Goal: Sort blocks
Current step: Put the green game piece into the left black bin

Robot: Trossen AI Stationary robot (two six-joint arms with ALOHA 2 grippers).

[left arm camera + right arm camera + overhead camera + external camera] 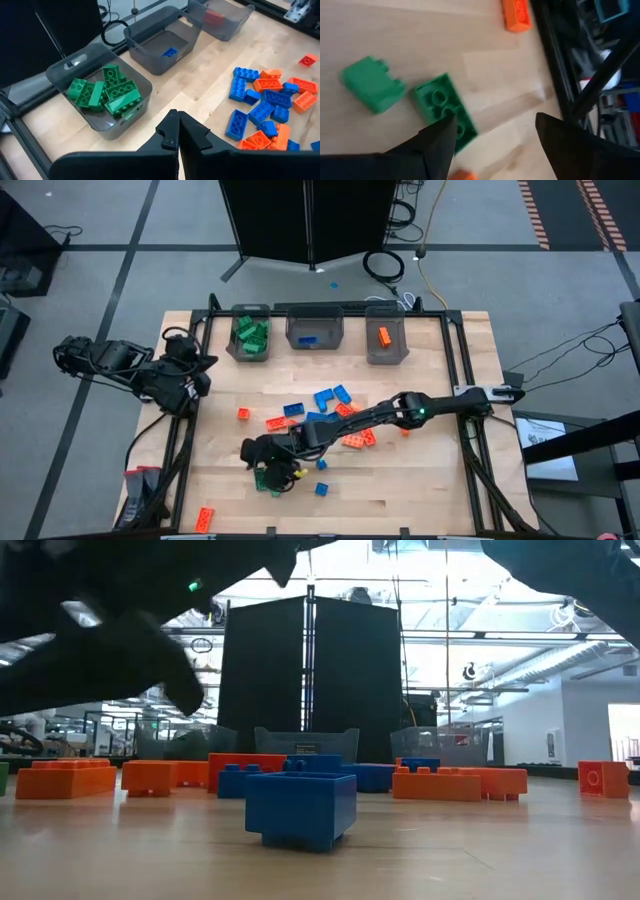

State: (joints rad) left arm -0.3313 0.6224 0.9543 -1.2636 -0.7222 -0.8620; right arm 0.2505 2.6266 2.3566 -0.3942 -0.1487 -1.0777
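Along the bench's far edge we count three bins (315, 330): green blocks (102, 92) in one, one blue, one orange; most blocks (335, 420) lie loose mid-bench; right gripper (492, 132) spread over two green ones (442, 107); left gripper (178, 131) clenched, idle; sorting well under way.

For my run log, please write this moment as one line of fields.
step: sorting blocks | right gripper: open, over green block on table | left gripper: shut, waiting beside green bin
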